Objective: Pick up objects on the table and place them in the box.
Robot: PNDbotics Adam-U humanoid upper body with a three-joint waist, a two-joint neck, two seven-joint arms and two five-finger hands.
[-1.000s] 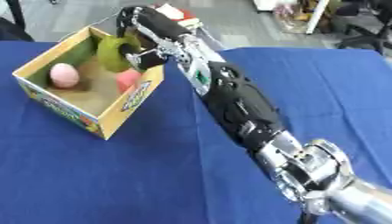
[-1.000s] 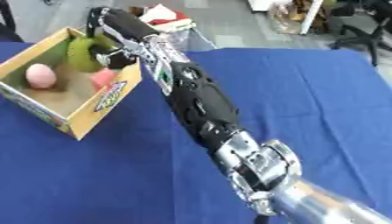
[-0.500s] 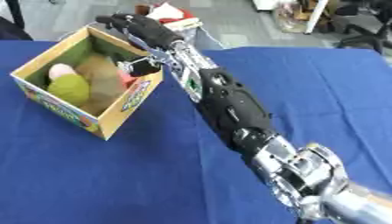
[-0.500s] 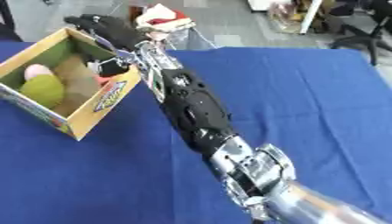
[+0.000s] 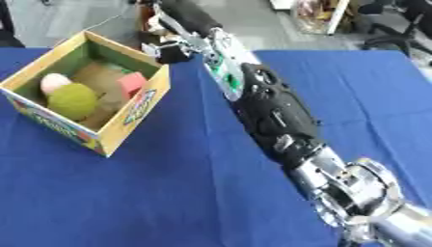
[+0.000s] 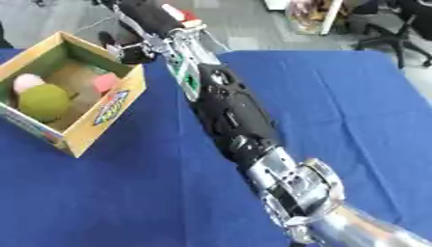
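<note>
Presently on the blue table (image 5: 177, 193): one open cardboard box (image 5: 135, 113) at the left, holding a yellow-green round object (image 5: 72, 100), a pink egg-shaped object (image 5: 54, 82) just behind it, and a red block (image 5: 131, 83) against the right wall. Right arm (image 5: 274, 113) runs diagonally from the lower right to the far edge, its right hand (image 5: 168, 50) near the box's far right corner; whether the fingers are open or closed cannot be told. Left hand does not show.
</note>
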